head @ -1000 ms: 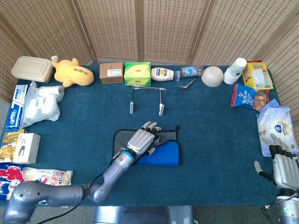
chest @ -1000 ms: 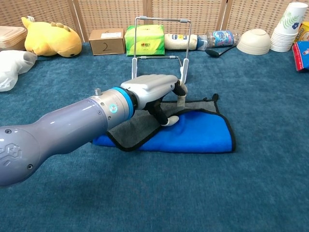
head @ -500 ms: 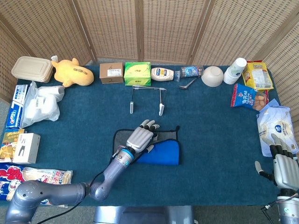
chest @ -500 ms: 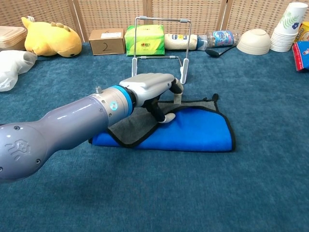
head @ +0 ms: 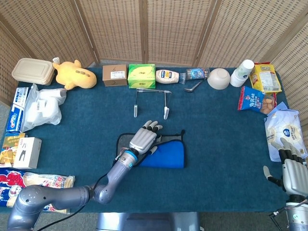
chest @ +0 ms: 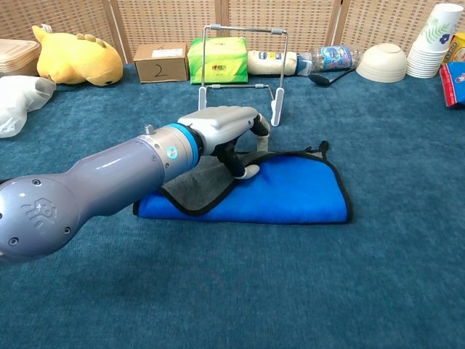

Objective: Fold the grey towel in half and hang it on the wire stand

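Left robot hand (chest: 227, 125) has crept toward the far edge of the folded grey towel (chest: 290, 196) on the table (head: 216, 134), fingers curled pinching its upper flap, likely to lift it to the wire stand (chest: 240, 69); right robot hand (head: 292, 166) idles, fingers apart.

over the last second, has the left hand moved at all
Yes. In the head view the left hand has shifted up the table, toward the wire stand, and slightly left over the towel.
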You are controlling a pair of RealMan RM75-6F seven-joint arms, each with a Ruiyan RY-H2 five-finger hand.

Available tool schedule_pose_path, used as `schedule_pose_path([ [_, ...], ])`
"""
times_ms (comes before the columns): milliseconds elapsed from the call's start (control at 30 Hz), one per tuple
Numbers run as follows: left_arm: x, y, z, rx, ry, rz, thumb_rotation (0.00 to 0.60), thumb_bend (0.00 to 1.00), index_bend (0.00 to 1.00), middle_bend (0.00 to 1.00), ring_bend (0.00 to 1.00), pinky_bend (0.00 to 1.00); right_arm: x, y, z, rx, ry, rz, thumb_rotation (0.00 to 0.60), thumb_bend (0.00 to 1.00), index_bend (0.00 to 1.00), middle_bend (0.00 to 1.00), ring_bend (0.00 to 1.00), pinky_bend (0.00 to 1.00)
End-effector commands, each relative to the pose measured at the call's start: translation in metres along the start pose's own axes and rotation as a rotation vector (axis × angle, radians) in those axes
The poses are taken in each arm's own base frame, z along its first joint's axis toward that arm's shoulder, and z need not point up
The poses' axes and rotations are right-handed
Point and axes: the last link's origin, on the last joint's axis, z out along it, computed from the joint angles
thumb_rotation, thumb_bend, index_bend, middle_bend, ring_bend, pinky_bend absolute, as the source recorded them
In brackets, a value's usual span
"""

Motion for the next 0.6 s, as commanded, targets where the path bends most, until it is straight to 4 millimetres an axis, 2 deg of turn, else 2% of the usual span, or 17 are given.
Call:
schedule_pose_path([
  [33, 0.0002, -0.0002, 0.0008, 0.001, 0.000, 0.002, 0.600, 0.49, 0.50, 0.16, 0.00, 0.00, 0.0001, 0.0002, -0.0001, -0.001, 0.000, 0.000, 0.600, 0.35, 0.16, 0.05, 0.00, 0.00],
  [300, -0.0008, 0.0005, 0.0034, 0.001, -0.004, 0.004, 0.600, 0.49, 0.46, 0.16, 0.00, 0.00, 0.0008, 0.0005, -0.0007, -0.004, 0.003, -0.001, 0.600, 0.35, 0.16, 0.05, 0.00, 0.00],
  [367, -0.0011, 0.0003, 0.0034, 0.002, -0.005, 0.006, 0.600, 0.48, 0.41, 0.15, 0.00, 0.00, 0.0011, 0.0005, -0.0006, -0.003, 0.004, 0.000, 0.600, 0.35, 0.16, 0.05, 0.00, 0.00],
  [600, 0.0021, -0.0011, 0.0011, 0.009, 0.013, 0.006, 0.600, 0.46, 0.11, 0.03, 0.00, 0.00, 0.0017, 0.0007, -0.0011, -0.002, 0.006, 0.002, 0.600, 0.35, 0.16, 0.05, 0.00, 0.00],
])
